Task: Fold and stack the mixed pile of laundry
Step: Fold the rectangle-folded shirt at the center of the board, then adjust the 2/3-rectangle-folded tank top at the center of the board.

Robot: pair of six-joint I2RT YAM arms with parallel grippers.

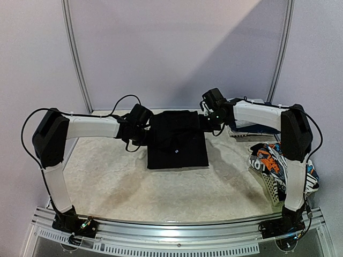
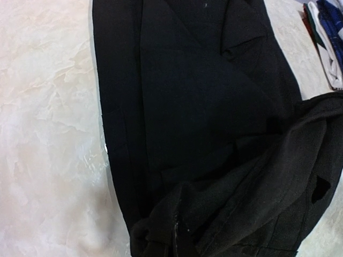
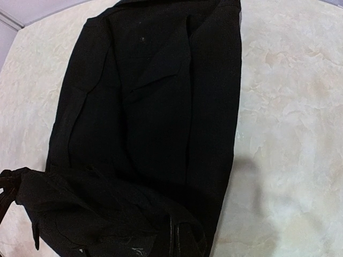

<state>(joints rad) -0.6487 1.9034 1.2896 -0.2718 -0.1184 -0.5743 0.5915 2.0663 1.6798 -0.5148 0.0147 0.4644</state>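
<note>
Black hooded top is partly lifted off the surface, mid-fold, left of the white basket; left jaws pinch its edge away from the basket, right jaws its basket-side edge.

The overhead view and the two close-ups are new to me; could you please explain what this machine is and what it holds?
Two robot arms stand at the table's near edge. The overhead picture comes from a fixed camera above and behind them; each close-up from a camera on one wrist. A black top is being folded mid-table. The left gripper and right gripper are shut on its left and right sides. A white basket holding printed clothes stands at right.
</note>
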